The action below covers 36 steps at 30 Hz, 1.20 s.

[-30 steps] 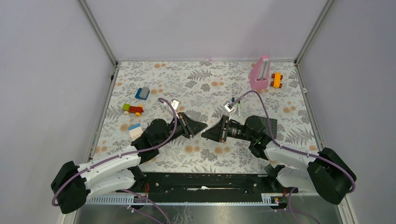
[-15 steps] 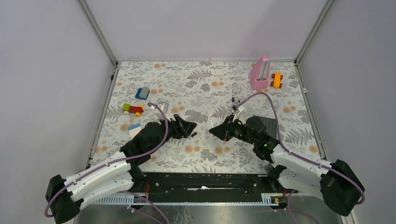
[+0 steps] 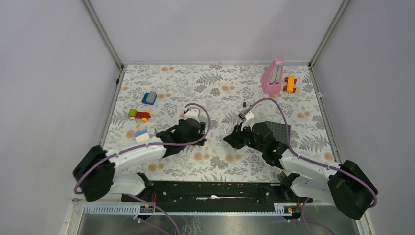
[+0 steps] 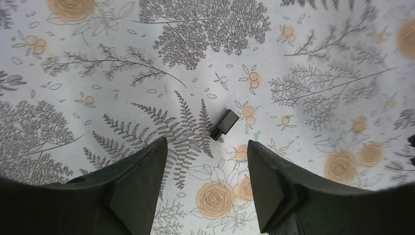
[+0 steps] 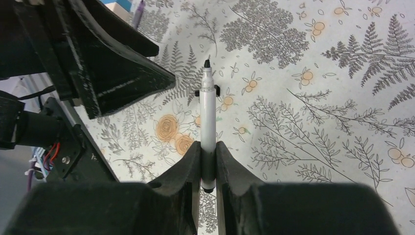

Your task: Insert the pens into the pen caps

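As the tabletop (image 3: 215,93) stands, we note the left jaws released and empty, the right jaws clenched on the black-tipped pen (image 5: 209,107), and the black cap (image 4: 223,124) lying loose below the left jaws. Unheld, it may skid when pushed.

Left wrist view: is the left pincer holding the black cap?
No, the black cap lies on the table, ahead of the open left pincer.

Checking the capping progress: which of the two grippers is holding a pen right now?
The right gripper: its jaws pinch a white pen with a black tip. The left gripper is open and empty, the black cap lying loose beyond it.
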Each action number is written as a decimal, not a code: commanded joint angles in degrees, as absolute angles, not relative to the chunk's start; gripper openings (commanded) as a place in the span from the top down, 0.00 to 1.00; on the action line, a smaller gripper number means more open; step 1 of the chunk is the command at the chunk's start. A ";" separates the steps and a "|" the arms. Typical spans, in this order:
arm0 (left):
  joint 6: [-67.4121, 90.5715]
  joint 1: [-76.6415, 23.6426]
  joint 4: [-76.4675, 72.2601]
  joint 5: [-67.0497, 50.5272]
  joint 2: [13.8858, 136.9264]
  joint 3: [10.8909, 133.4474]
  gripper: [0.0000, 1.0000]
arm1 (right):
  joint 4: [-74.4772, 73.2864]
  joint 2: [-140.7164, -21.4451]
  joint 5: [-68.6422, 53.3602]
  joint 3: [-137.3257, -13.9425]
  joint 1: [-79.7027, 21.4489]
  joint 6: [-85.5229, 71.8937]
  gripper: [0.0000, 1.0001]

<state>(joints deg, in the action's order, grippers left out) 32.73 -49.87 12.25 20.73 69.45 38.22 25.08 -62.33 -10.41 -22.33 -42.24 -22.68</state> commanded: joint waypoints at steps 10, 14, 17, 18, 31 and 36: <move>24.60 -49.30 9.56 13.99 86.51 47.83 0.39 | 25.58 -65.48 -2.77 -24.28 -42.25 -21.95 1.00; 24.03 -49.22 9.51 13.38 89.10 48.66 0.43 | 25.60 -65.51 -2.47 -24.21 -42.23 -22.01 1.00; 23.91 -48.99 9.33 12.77 91.16 49.10 0.50 | 25.58 -65.50 -2.29 -24.13 -42.22 -22.10 1.00; 23.91 -48.92 9.24 12.48 91.73 49.25 0.53 | 25.63 -65.62 -2.29 -24.16 -42.19 -22.14 1.00; 29.23 -48.78 11.62 10.04 93.68 50.07 0.89 | 25.58 -66.33 -2.94 -24.37 -41.75 -22.32 1.00; 34.04 -48.78 14.79 10.68 93.66 50.40 0.87 | 25.66 -66.19 -3.14 -24.30 -41.55 -22.34 1.00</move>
<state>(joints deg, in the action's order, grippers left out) 29.63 -49.01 11.92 11.16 93.27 48.45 25.06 -66.02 -3.92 -22.33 -41.95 -22.33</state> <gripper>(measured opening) 0.156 0.189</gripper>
